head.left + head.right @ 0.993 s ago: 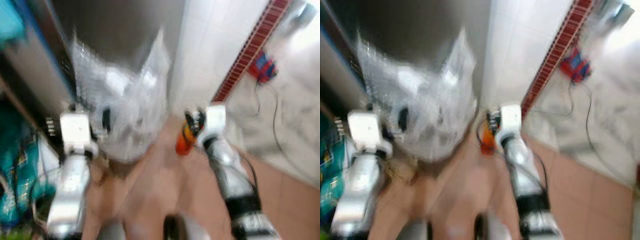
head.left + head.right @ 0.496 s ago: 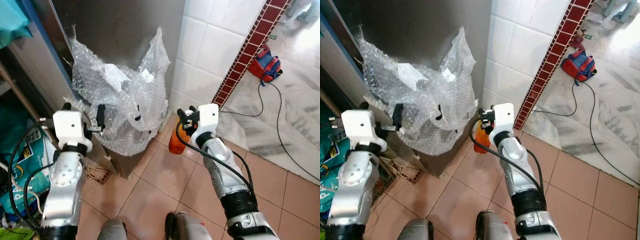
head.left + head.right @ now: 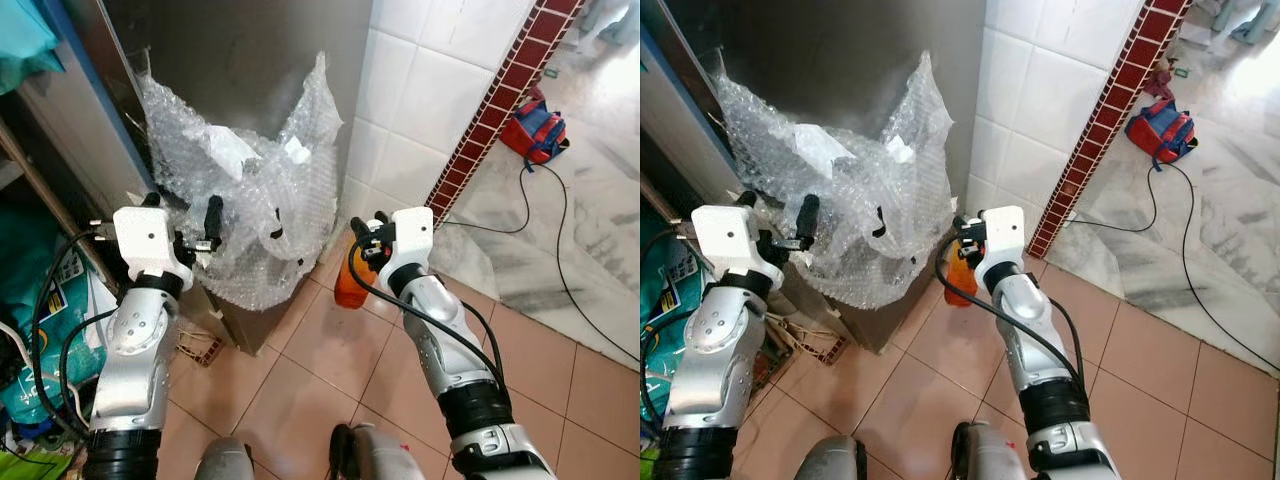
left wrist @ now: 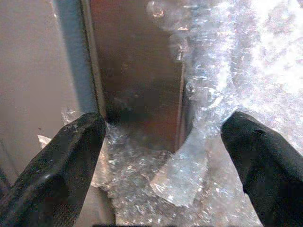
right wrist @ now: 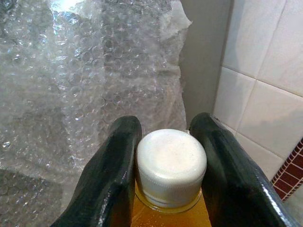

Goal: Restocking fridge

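Right wrist view: right gripper (image 5: 170,179) clamps the white cap (image 5: 171,163) of an orange bottle (image 3: 348,283); liquid inside is amber.
Bottle place: frame centre, above floor tiles (image 3: 330,350).
Writing: none legible.
Left gripper (image 4: 165,156): spread wide, empty, facing bubble wrap (image 3: 250,200).

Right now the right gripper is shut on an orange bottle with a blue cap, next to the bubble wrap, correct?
Not quite: the cap is white, as the right wrist view shows. The right gripper is shut on the orange plastic bottle with a white cap, next to the clear crumpled bubble wrap.
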`<state>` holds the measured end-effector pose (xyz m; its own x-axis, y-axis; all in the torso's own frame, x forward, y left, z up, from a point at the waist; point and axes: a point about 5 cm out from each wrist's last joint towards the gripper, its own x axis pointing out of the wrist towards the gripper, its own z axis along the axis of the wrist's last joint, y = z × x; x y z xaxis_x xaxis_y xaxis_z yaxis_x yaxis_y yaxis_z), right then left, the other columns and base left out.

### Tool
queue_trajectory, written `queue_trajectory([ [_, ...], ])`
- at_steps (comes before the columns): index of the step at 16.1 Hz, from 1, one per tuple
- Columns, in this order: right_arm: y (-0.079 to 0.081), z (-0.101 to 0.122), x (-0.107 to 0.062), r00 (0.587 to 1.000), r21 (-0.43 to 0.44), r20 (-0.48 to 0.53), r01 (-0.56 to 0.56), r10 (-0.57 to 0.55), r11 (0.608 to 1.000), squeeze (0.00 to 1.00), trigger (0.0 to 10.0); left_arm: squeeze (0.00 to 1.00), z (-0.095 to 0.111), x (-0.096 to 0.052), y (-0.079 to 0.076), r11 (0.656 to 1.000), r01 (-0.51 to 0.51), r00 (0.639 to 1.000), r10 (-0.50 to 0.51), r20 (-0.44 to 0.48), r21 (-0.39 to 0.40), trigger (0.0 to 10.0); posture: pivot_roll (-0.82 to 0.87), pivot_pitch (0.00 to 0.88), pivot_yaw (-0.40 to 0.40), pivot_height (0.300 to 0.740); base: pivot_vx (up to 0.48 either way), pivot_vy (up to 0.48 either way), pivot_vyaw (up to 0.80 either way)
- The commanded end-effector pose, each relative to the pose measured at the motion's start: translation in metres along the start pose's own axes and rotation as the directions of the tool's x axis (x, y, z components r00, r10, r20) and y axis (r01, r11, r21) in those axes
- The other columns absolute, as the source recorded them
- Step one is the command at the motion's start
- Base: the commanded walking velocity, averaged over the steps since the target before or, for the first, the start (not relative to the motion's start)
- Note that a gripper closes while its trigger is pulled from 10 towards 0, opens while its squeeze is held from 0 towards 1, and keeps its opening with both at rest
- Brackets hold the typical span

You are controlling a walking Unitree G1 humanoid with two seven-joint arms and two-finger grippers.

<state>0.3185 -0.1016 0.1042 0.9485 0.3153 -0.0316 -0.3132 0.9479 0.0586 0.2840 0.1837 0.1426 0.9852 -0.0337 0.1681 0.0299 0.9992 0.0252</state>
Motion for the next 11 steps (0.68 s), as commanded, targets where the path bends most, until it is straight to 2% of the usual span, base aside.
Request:
queue_trajectory([
  [1,-0.001,0.009,0.001,0.999,-0.021,0.033,0.002,-0.001,1.0,0.0,10.0,0.0,0.001,0.001,0.002,1.0,-0.023,1.0,0.023,0.009,-0.016,10.0,0.11,0.145,-0.057,0.74,0.0,0.0,0.0],
  [6,-0.003,0.007,0.0,0.999,-0.027,0.03,0.012,-0.012,1.0,0.0,10.0,0.0,-0.003,0.004,0.003,0.999,-0.024,1.0,0.024,-0.009,-0.026,10.0,0.1,0.144,-0.056,0.74,0.0,0.0,0.0],
  [9,-0.003,0.007,0.0,1.0,-0.03,0.029,0.008,-0.007,1.0,0.0,10.0,0.0,0.008,0.008,0.013,0.999,-0.048,0.998,0.048,0.049,0.012,10.0,0.1,0.143,-0.059,0.74,0.0,0.0,0.0],
  [11,-0.004,0.007,0.0,1.0,-0.031,0.026,0.007,-0.006,0.999,0.0,10.0,0.0,0.014,0.011,0.018,0.997,-0.073,0.995,0.073,0.075,0.004,10.0,0.1,0.142,-0.062,0.74,0.0,0.0,0.0],
])
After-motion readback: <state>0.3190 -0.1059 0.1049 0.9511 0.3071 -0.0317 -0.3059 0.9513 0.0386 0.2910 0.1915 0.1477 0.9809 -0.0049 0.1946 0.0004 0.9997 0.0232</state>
